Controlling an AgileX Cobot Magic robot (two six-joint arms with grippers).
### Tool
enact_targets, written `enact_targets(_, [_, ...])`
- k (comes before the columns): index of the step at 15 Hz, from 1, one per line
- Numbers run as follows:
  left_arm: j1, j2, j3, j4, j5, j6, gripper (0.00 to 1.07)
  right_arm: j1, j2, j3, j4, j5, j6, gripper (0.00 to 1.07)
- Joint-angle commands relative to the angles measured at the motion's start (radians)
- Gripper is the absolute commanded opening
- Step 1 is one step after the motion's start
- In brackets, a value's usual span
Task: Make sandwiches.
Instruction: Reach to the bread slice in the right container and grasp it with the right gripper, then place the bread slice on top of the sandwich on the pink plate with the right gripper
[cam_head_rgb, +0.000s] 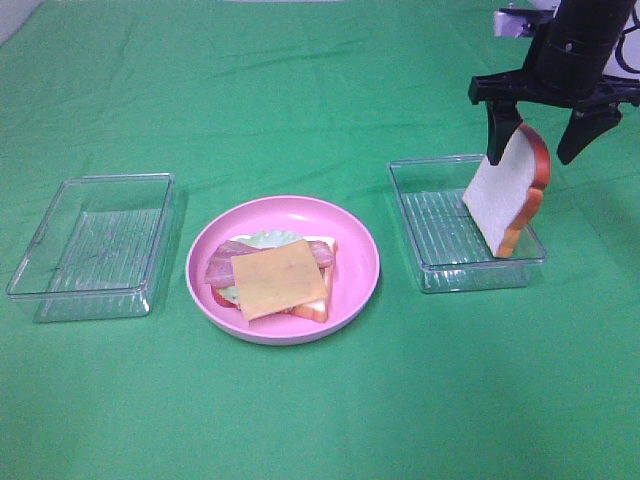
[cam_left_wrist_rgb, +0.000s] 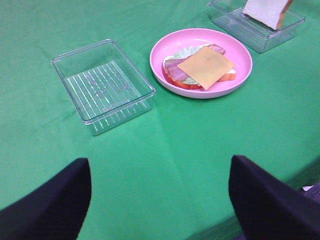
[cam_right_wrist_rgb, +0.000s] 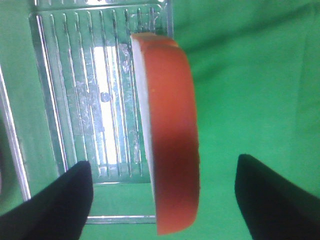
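An open sandwich stack (cam_head_rgb: 272, 275) lies on the round pink plate (cam_head_rgb: 355, 240): a bread slice at the bottom, lettuce, a bacon strip, and a square cheese slice (cam_head_rgb: 280, 278) on top. A second bread slice (cam_head_rgb: 505, 195) stands on edge in the right clear container (cam_head_rgb: 430, 230), leaning on its rim. My right gripper (cam_head_rgb: 531, 158) is open just above it, with a finger on each side; the right wrist view shows the bread (cam_right_wrist_rgb: 170, 125) between the spread fingers (cam_right_wrist_rgb: 65, 195), apart from both. My left gripper (cam_left_wrist_rgb: 160, 162) is open and empty, high over the cloth, and is out of the exterior view.
An empty clear container (cam_head_rgb: 90, 245) stands left of the plate, also in the left wrist view (cam_left_wrist_rgb: 120, 117). A green cloth (cam_head_rgb: 300, 100) covers the table. The table's edge shows near the left gripper (cam_left_wrist_rgb: 280, 185).
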Motion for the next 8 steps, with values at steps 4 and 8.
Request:
enact_targets(4, [0.0,-0.019,0.001,-0.009,-0.01,0.001,0.73,-0.005,0.012,0.007,0.0,0.001,-0.022,0.13])
enact_targets(8, [0.0,-0.019,0.001,-0.009,-0.01,0.001,0.73,-0.004,-0.009,0.006,0.0,0.003,-0.022,0.0])
